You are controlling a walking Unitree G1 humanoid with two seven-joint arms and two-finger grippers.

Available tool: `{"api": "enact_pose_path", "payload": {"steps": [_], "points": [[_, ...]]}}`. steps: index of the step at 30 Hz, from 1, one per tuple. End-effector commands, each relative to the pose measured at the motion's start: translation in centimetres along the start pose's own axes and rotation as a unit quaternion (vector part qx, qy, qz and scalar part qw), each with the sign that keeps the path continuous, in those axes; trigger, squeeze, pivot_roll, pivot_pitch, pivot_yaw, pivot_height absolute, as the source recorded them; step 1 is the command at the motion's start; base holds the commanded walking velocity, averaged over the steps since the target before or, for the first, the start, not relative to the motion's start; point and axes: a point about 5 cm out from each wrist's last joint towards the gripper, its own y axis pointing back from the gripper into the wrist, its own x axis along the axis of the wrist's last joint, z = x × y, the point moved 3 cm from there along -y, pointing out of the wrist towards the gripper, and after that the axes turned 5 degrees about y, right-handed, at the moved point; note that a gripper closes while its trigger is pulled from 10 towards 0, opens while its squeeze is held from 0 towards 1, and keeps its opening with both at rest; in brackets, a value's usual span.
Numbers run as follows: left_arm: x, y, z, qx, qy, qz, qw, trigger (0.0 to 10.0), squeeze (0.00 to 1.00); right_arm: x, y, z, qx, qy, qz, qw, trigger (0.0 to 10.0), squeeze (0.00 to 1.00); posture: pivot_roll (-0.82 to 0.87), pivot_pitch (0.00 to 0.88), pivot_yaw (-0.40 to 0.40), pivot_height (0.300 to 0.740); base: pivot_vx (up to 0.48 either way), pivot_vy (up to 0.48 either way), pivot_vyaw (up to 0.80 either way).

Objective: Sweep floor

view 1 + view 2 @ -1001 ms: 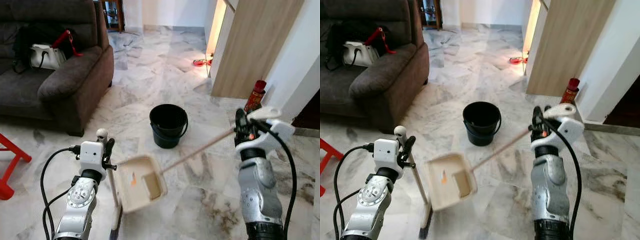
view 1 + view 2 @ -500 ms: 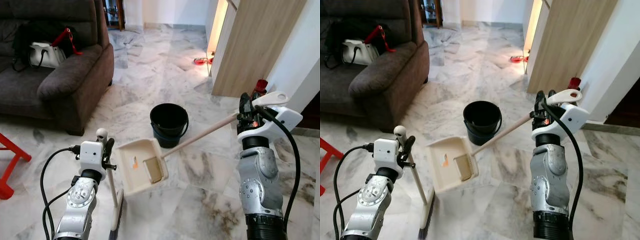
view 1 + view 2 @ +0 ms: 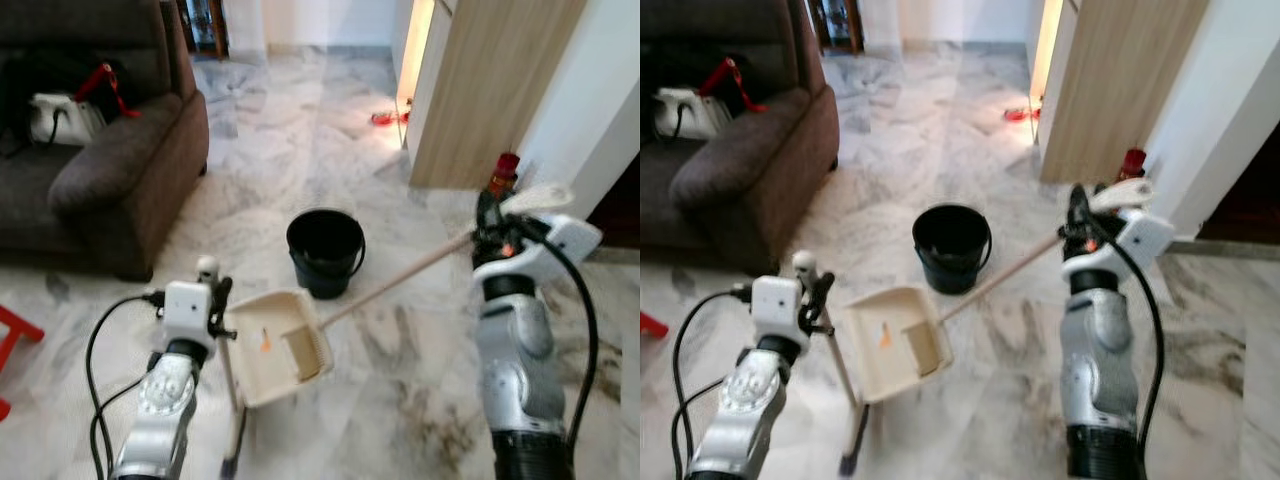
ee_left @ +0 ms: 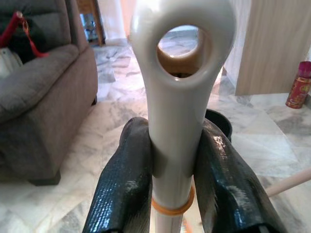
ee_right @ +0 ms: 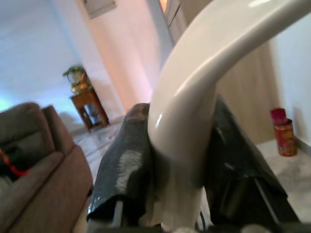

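Note:
My left gripper [image 3: 212, 298] is shut on the white top of the broom handle [image 4: 173, 121], and its black fingers [image 4: 125, 184] clamp it from both sides. The broom stands upright with its head [image 3: 850, 452] on the floor. My right gripper [image 3: 487, 228] is shut on the curved white grip [image 5: 194, 92] of a long wooden handle [image 3: 400, 275]. That handle carries the cream dustpan [image 3: 278, 345], held off the floor between my arms. A small orange bit [image 3: 265, 342] lies in the pan. The black bucket [image 3: 324, 250] stands just beyond the pan.
A dark brown sofa [image 3: 110, 170] with a white bag [image 3: 55, 112] stands at the left. A wooden cabinet [image 3: 490, 90] and a red can [image 3: 502, 175] are at the right. Part of a red frame [image 3: 8, 340] shows at the left edge. Marble floor stretches ahead.
The dustpan rose toward the bucket, then dropped back and tilted a little. The whole view has shifted and blurred slightly. Both grippers kept their hold.

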Motion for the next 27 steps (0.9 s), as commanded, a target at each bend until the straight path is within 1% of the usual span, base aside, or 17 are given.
{"api": "enact_pose_path", "payload": {"steps": [1, 18, 21, 27], "points": [[1.1, -0.1, -0.3, 0.001, -0.014, 0.021, 1.0, 10.0, 0.0, 1.1, -0.2, -0.9, 0.012, -0.021, 0.024, 0.999, 10.0, 0.0, 0.03, 0.0, 0.004, 0.74, 0.319, 0.0, 0.0], [0.9, 0.0, 0.1, -0.004, -0.013, 0.021, 1.0, 10.0, 0.0, 1.3, -0.4, -1.6, 0.022, -0.025, 0.028, 0.999, 10.0, 0.0, 0.03, 0.0, 0.003, 0.74, 0.317, 0.0, 0.0], [1.0, -0.1, 0.1, -0.004, -0.013, 0.021, 1.0, 10.0, 0.0, 1.9, -0.7, -1.7, 0.021, -0.033, 0.036, 0.999, 10.0, 0.0, 0.03, 0.0, 0.002, 0.74, 0.319, 0.0, 0.0], [0.9, -0.1, 0.1, -0.002, -0.013, 0.02, 1.0, 10.0, 0.0, 2.8, -1.1, -2.0, 0.025, -0.032, 0.052, 0.998, 10.0, 0.0, 0.03, 0.0, -0.003, 0.74, 0.318, 0.0, 0.0]]}}
